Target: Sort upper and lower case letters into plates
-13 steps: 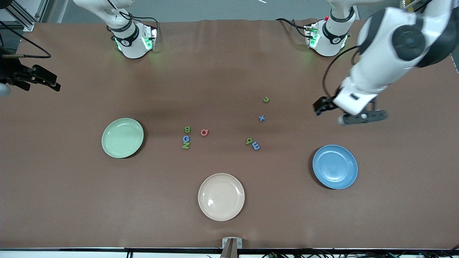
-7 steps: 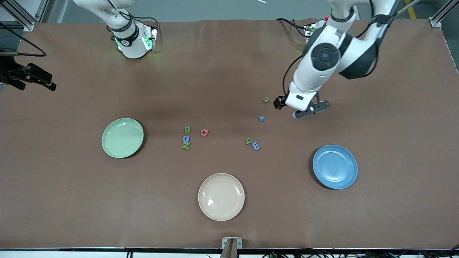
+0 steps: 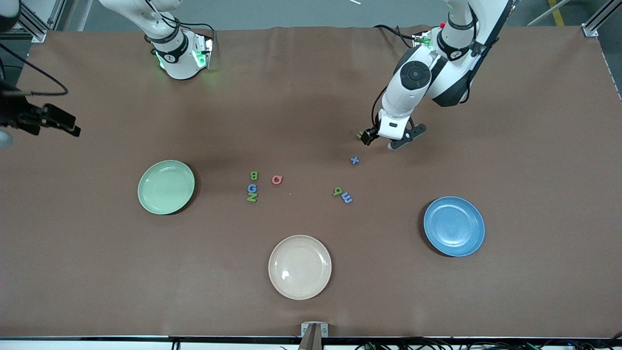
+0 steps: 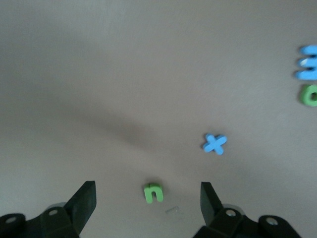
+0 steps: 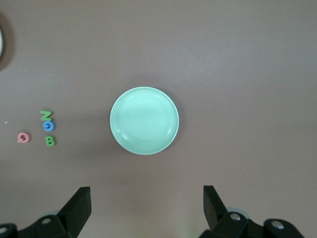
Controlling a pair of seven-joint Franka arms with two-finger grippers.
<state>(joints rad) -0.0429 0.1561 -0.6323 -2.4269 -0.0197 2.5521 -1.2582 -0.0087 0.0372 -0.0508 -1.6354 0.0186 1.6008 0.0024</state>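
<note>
My left gripper (image 3: 365,137) is open and low over the small green letter n (image 4: 153,193), which lies between its fingers without touching them. A blue x (image 3: 354,160) lies just nearer the camera. A green letter (image 3: 337,191) and a blue m (image 3: 347,198) lie nearer still. Green B (image 3: 253,175), blue G (image 3: 252,187), green N (image 3: 251,197) and red Q (image 3: 277,180) cluster mid-table. The pale green plate (image 3: 166,187) and the blue plate (image 3: 454,226) hold nothing. My right gripper (image 3: 60,122) is open and empty, high over the right arm's end of the table.
A cream-beige plate (image 3: 300,267) sits near the table's front edge and holds nothing. In the right wrist view the pale green plate (image 5: 144,120) lies well below that gripper (image 5: 146,196), with the capital letters (image 5: 48,127) beside it.
My left arm has swung from above the blue plate's end of the table toward the middle and come down over the green n. My right gripper has shifted only slightly.
</note>
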